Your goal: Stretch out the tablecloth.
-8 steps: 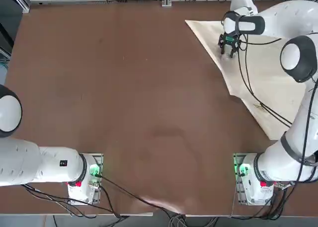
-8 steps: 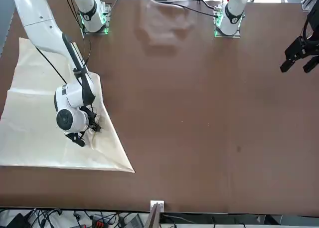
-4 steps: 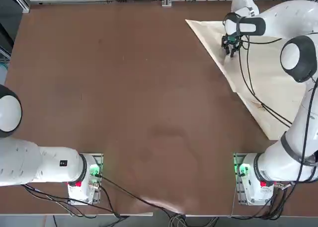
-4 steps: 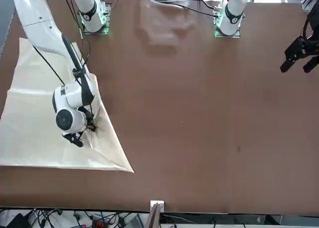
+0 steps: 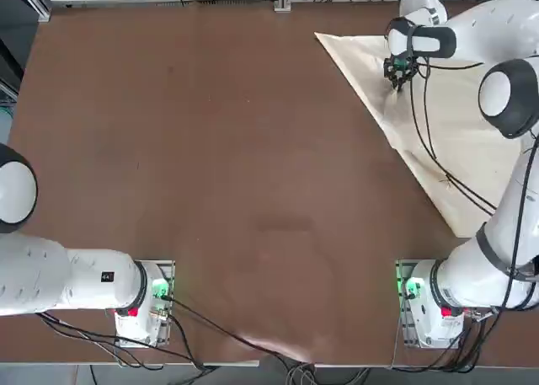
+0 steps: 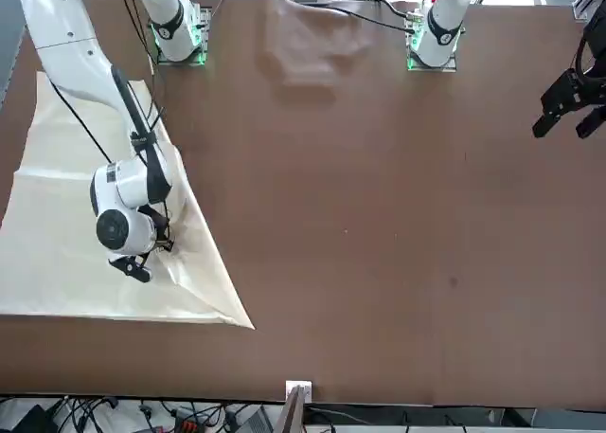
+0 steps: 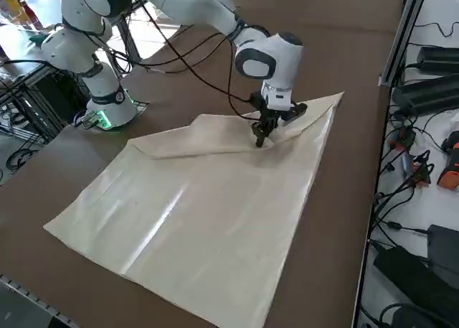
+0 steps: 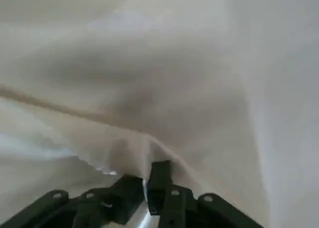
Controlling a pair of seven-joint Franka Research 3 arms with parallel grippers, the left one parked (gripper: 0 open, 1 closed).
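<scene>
The cream tablecloth (image 5: 459, 124) lies at the far right corner of the brown table, folded over on itself along a diagonal edge so that it reads as a triangle from above. My right gripper (image 5: 397, 80) points down onto the folded layer near that diagonal edge, and it is shut on a pinch of cloth. In the wrist view the two black fingers (image 8: 159, 180) sit together with a ridge of tablecloth (image 8: 174, 63) rising between them. The side view shows the gripper (image 7: 259, 140) on the fold's crease, with the tablecloth (image 7: 208, 213) spreading smooth toward the near edge. From the front, the gripper (image 6: 163, 246) stands on the tablecloth (image 6: 57, 243).
Bare brown table (image 5: 210, 149) stretches to the left of the cloth. The right arm's cables (image 5: 425, 141) trail over the cloth. The arm's base (image 5: 425, 305) stands at the near edge. Beyond the table's far edge lie cables and devices (image 7: 430, 127).
The gripper has shifted a little toward the table's far right and its fingers have shut on the cloth's fold. The diagonal edge near it has drawn in slightly.
</scene>
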